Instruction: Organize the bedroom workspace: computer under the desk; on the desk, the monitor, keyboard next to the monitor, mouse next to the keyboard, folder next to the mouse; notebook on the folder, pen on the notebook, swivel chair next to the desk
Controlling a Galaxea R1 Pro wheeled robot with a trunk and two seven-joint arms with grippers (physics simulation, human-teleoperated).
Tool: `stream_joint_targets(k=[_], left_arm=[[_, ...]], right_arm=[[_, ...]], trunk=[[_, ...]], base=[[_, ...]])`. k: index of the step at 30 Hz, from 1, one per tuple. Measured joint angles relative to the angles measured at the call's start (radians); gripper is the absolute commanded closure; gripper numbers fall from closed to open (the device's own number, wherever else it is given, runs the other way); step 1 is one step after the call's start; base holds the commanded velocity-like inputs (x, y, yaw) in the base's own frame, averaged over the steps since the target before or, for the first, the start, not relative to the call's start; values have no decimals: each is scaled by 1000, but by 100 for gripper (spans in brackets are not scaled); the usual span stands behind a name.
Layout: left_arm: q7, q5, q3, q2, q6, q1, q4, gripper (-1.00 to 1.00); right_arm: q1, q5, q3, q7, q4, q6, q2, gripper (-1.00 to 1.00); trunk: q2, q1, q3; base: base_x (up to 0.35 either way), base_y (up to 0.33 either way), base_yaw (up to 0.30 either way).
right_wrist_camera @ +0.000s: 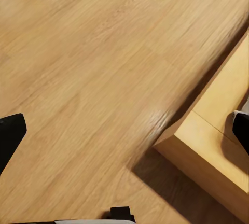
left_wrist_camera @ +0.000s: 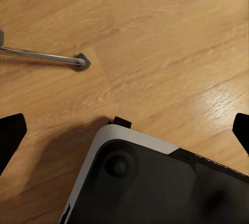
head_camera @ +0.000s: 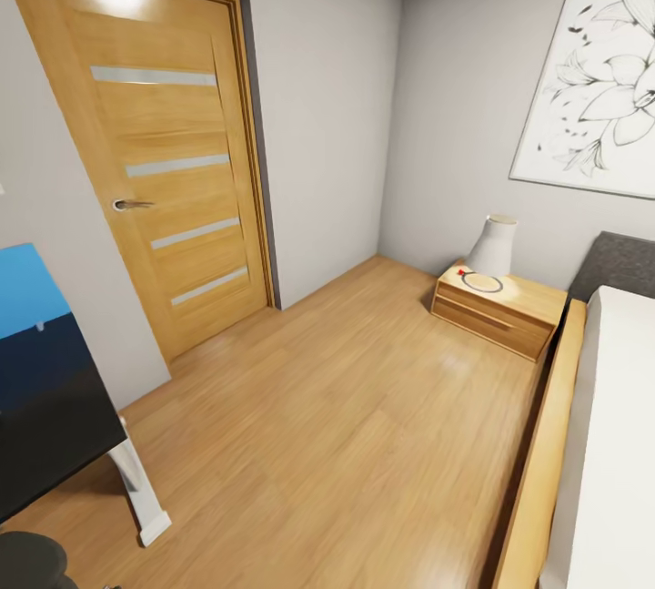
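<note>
Robot seems in transit, both grippers, left gripper (left_wrist_camera: 124, 130) and right gripper (right_wrist_camera: 124, 130), wide open and empty; desk (head_camera: 50, 407) at lower left, so turning toward it likely comes next

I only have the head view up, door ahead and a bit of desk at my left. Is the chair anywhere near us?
Observer: Yes. The left wrist view shows a chrome chair leg with a caster on the floor, near the robot's base.
Operator: Left gripper holding anything?
Observer: No. The left gripper is open, only floor between its fingers.
Operator: And the right?
Observer: The right gripper is open too, over the floor beside a wooden bed frame corner.
</note>
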Motion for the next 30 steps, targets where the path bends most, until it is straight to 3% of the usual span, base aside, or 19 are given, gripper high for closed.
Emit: stream_joint_targets(k=[30], left_arm=[[0,0,0,0,0,0,0,-100]], right_arm=[[0,0,0,0,0,-1,0,-100]], trunk=[[0,0,0]], base=[[306,0,0]])
